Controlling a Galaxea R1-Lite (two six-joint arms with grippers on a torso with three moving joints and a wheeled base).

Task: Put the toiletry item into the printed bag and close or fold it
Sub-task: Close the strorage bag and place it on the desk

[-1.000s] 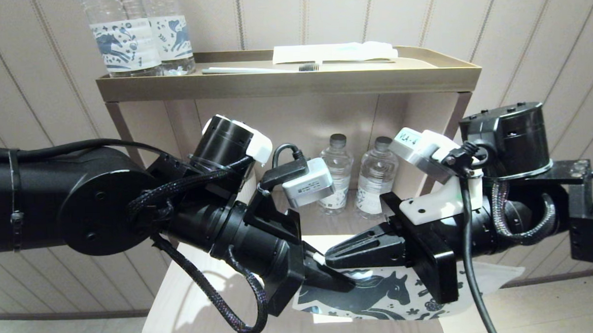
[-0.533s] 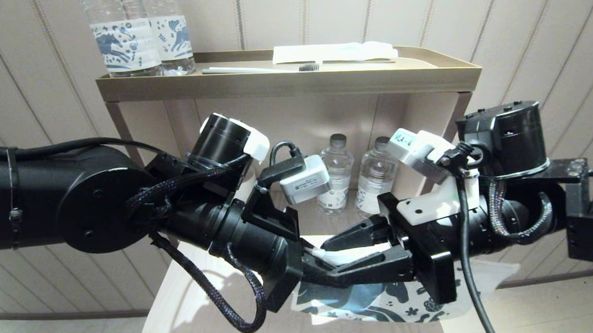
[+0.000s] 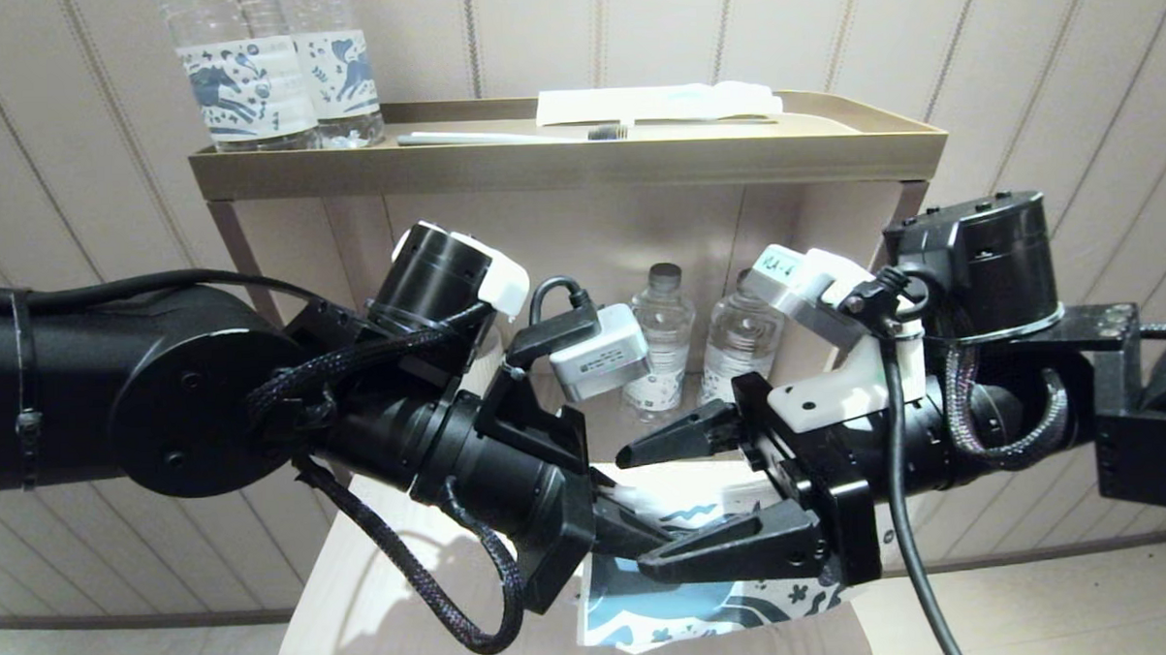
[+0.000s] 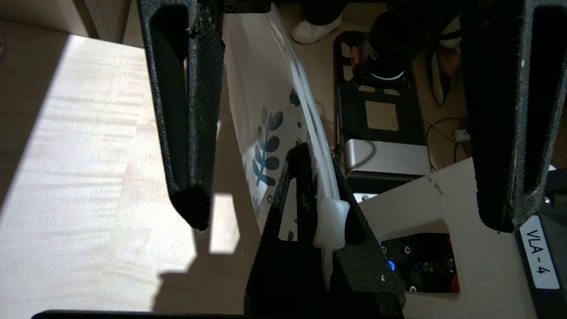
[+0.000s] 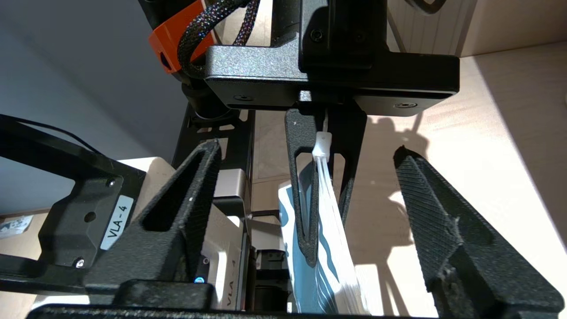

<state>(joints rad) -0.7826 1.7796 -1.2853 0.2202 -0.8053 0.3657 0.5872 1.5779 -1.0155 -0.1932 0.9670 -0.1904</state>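
The printed bag (image 3: 670, 606) (image 5: 328, 266), white with dark blue horse print, hangs edge-up over the pale wooden surface (image 3: 379, 587). My left gripper (image 3: 663, 538) (image 4: 316, 159) is shut on the bag's zip edge, beside the white slider (image 4: 331, 221) (image 5: 321, 145). My right gripper (image 3: 638, 510) (image 5: 306, 149) faces it, open, one finger (image 3: 684, 438) above the bag's edge and one below, neither touching it. In the left wrist view the bag (image 4: 261, 110) runs away between the right gripper's spread fingers (image 4: 186, 133). The white comb is hidden from every view.
Behind stands a shelf unit with a brass tray (image 3: 568, 163) on top holding two horse-label bottles (image 3: 274, 86), a toothbrush (image 3: 508, 136) and a flat white packet (image 3: 658, 102). Two small water bottles (image 3: 662, 354) stand in the niche just behind both grippers.
The right gripper, shut on the bag's top edge a second ago, has opened wide and let go. The bag's free end has sagged and now hangs from the left gripper alone.
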